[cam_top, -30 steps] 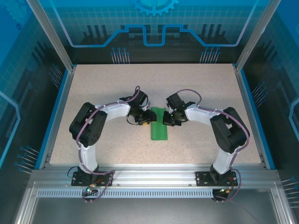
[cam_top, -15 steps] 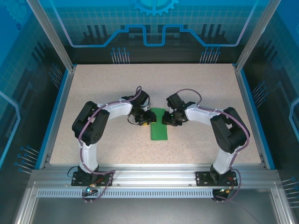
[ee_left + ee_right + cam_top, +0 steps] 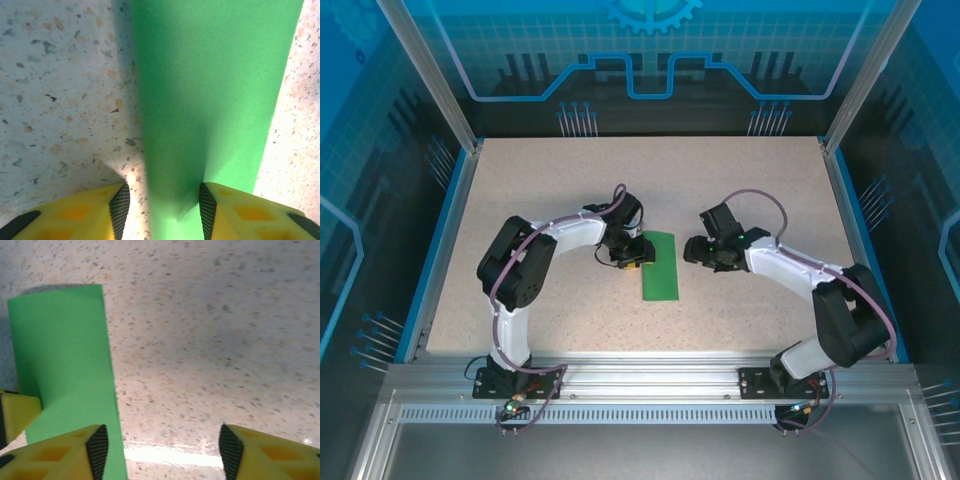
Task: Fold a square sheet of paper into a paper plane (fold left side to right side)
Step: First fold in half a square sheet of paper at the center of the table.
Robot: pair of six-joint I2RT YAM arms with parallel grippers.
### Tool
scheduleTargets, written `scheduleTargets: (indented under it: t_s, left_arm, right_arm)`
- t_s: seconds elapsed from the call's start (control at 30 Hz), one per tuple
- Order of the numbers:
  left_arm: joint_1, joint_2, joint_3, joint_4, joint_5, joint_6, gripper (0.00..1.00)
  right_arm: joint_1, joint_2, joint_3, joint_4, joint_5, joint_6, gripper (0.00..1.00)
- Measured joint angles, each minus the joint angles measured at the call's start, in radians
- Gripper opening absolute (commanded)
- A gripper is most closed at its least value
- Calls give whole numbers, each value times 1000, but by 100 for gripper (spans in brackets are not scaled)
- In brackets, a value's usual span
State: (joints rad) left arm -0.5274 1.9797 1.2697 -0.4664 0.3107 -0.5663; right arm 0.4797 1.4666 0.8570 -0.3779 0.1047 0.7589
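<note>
The green sheet of paper (image 3: 660, 266) lies at the table's middle, folded into a narrow long rectangle, with no pointed plane shape to it. My left gripper (image 3: 632, 255) is low at the sheet's left edge and stands open. In the left wrist view the paper (image 3: 210, 90) runs between the fingers of the left gripper (image 3: 162, 210), the right finger resting on it and bare table beside the left one. My right gripper (image 3: 692, 250) is open just right of the sheet. In the right wrist view, bare table lies between the fingers of the right gripper (image 3: 162, 450), with the paper (image 3: 62, 350) at the left finger.
The speckled tabletop (image 3: 540, 190) has free room on all sides of the sheet. Blue rails (image 3: 440, 250) edge it left and right, and an aluminium frame (image 3: 650, 375) runs along the near side. A yellow fingertip of the left gripper (image 3: 17, 412) pokes into the right wrist view.
The right gripper has opened and drawn back to the right, off the paper. The left gripper has stayed at the sheet's left edge.
</note>
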Motion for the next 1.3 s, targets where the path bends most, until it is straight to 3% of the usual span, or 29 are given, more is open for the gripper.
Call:
scheduleTargets:
  t_s: [0.3, 1.3]
  left_arm:
    - [-1, 6, 12, -16, -4, 13, 45]
    - [-7, 24, 43, -51, -16, 20, 47]
  right_arm:
    - [-58, -130, -104, 41, -9, 43, 90]
    - [-69, -150, -124, 57, -34, 53, 92]
